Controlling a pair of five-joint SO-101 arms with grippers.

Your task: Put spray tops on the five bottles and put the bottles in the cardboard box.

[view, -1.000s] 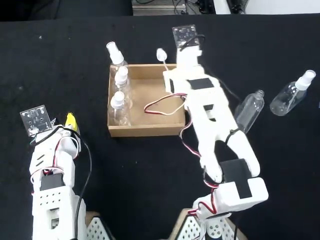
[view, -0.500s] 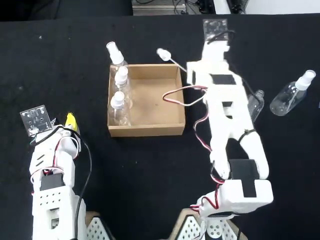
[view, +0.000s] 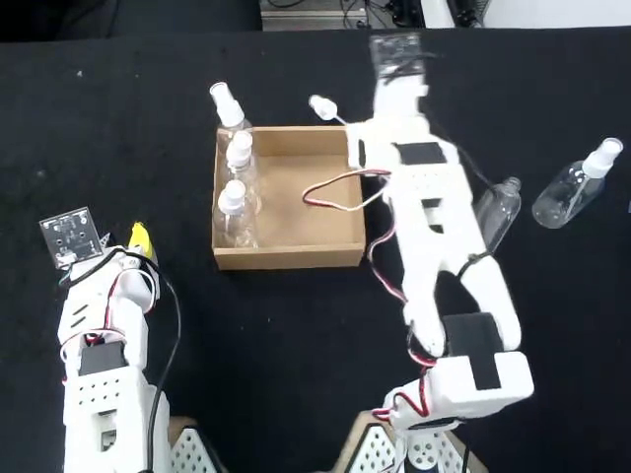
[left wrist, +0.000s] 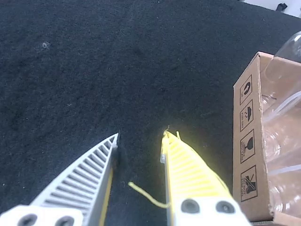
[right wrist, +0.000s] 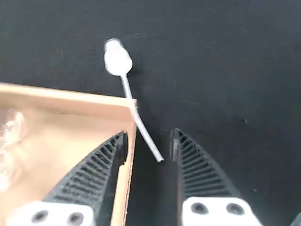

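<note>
Right wrist view: your right claw (right wrist: pixel 149 133) open over the cardboard box's (right wrist: pixel 70 99) far right corner, loose spray top (right wrist: pixel 116 60) on the table (right wrist: pixel 225 56) just beyond; left claw (left wrist: pixel 140 136) open too, near-left of the box.

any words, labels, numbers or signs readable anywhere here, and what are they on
Words or numbers: none readable in any view.
Cardboard box, outer side: a column of four framed handling pictograms, with small, unreadable lettering; the drawings are too small to name with certainty.
</note>
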